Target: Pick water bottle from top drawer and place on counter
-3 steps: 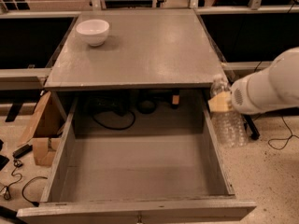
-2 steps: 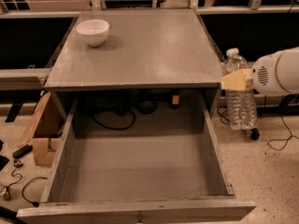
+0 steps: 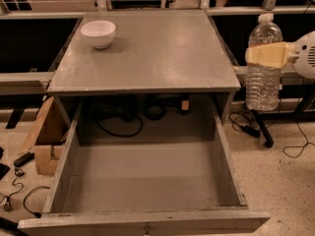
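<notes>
The water bottle [image 3: 264, 68] is clear ribbed plastic with a white cap. It hangs upright in the air to the right of the cabinet, beside the counter's right edge. My gripper [image 3: 266, 54] comes in from the right and is shut on the bottle's upper body with its pale yellow fingers [image 3: 268, 53]. The top drawer [image 3: 142, 176] is pulled fully open at the front and holds nothing. The counter [image 3: 157, 48] is the flat grey tabletop above it.
A white bowl [image 3: 98, 32] stands at the counter's back left. Cables and dark items lie in the cabinet behind the drawer. A cardboard box [image 3: 47, 136] sits on the floor to the left. Cables and a stand leg [image 3: 261, 127] lie on the floor to the right.
The gripper has lifted the bottle up and to the right, from beside the drawer's right wall to counter height. The drawer and bowl have not moved.
</notes>
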